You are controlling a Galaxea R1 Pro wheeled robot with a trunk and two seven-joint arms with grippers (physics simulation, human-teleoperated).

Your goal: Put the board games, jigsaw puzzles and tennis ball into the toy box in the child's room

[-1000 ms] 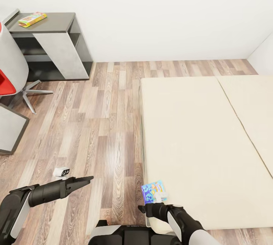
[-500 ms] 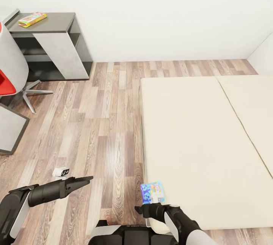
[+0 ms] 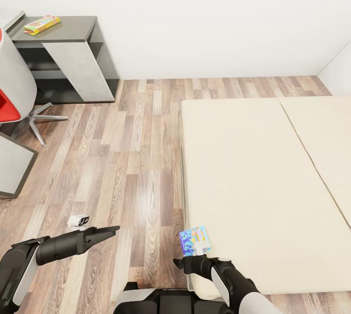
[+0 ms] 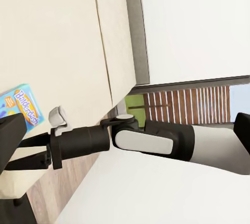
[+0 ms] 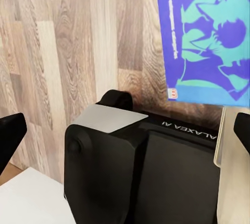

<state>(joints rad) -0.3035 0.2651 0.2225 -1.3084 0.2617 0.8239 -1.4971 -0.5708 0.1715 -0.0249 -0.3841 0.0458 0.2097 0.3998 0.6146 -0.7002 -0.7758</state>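
A blue board game [image 3: 195, 240] with cartoon figures sits at the near left corner of the beige bed [image 3: 253, 177], overhanging its edge. My right gripper [image 3: 180, 264] is just in front of it. In the right wrist view its fingers [image 5: 10, 135] stand apart with nothing between them, and the blue box [image 5: 208, 36] shows beyond them over the floor. My left gripper [image 3: 109, 230] hangs open over the floor. A green-yellow-red board game [image 3: 41, 25] lies on the table's dark grey wing [image 3: 73, 24]. The toy box, jigsaw puzzles and tennis ball are out of view.
A red and grey swivel chair [image 3: 14, 90] stands at the left. A grey panel [image 3: 12, 168] juts in at the left edge. The small white object [image 3: 79, 220] on my left arm is its wrist camera. White walls close the room behind.
My right gripper and the blue board game have shifted together a little left and up in the view. The left arm has not moved.
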